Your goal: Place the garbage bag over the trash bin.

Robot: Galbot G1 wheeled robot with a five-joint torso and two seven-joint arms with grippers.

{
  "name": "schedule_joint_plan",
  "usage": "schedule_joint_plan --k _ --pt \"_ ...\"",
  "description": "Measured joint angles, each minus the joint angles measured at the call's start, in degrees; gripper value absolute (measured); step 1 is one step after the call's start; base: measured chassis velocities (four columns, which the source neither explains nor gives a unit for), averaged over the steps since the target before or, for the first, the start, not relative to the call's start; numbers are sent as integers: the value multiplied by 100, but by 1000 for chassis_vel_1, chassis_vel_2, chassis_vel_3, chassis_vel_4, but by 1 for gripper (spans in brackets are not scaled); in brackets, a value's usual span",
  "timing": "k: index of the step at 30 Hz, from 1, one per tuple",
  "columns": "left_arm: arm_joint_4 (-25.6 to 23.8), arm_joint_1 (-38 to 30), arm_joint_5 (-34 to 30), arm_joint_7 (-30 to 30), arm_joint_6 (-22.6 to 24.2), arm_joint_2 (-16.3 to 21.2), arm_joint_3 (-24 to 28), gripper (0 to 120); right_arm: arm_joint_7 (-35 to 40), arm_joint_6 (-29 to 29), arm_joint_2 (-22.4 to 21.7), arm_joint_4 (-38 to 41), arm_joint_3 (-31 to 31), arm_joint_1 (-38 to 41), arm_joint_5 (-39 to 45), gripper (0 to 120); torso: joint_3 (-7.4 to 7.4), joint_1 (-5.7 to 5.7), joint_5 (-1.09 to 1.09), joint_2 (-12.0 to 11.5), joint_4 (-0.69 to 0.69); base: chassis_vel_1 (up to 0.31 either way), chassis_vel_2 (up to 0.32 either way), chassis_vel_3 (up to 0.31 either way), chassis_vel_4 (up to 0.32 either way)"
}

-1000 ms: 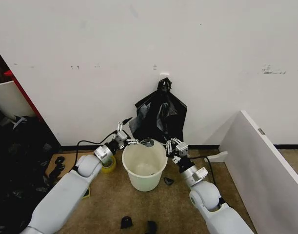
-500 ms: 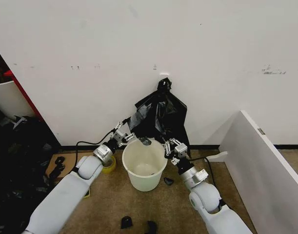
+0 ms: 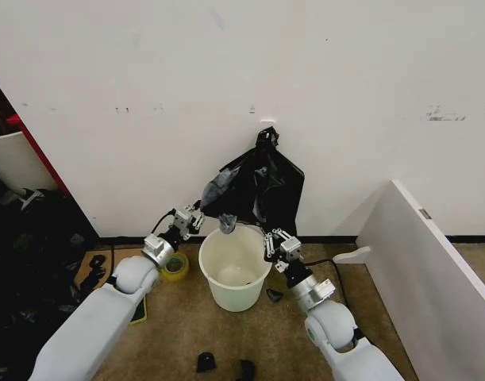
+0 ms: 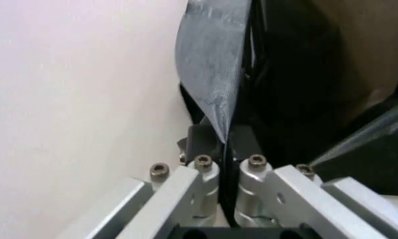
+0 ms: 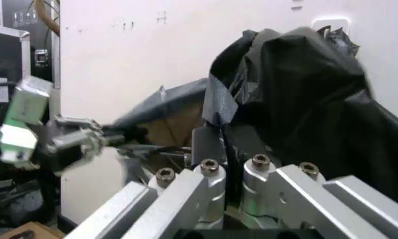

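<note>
By the white wall [image 3: 147, 63], both claws [image 3: 196, 220] [image 3: 271, 242] pinch the garbage bag [image 3: 262, 186].

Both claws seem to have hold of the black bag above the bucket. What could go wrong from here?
1. The garbage bag hangs from a point on the wall; with the left claw and right claw each pinching a thin edge, the film might tear or slip out.
2. The bag's opening looks only partly spread above the trash bin, so it may miss the rim.
3. The right claw sits close to the rim and might nudge the bin.
</note>
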Motion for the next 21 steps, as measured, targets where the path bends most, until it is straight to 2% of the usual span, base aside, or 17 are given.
schedule_joint_plan --k 4,5,9,12,17,21 --pt "-477 613 7 -256 -43 119 -434 0 308 0 -187 221 -164 -272 -254 0 0 0 0 0 6 0 0 0 0" --pt "-477 613 7 -256 -43 119 -434 0 308 0 -187 221 -164 -272 -254 0 0 0 0 0 6 0 0 0 0" --pt "-1038 1114 -64 -661 -54 138 -575 0 703 -81 -457 774 -257 -1064 -679 0 -1 0 -1 0 1 0 0 0 0" --pt "-1290 1269 -179 -770 -89 138 -606 0 725 -5 -497 1040 -215 -1408 -819 0 -1 -1 0 1 -3 0 0 0 0" --pt "-1773 1627 -427 -859 -191 129 -676 0 678 142 -478 1419 -194 -1666 -881 0 -1 0 0 1 2 0 0 0 0" --pt "-2352 1947 -803 -852 -273 52 -709 0 210 439 -346 1754 -181 -1756 -719 0 -1 -1 1 1 1 0 0 0 0"
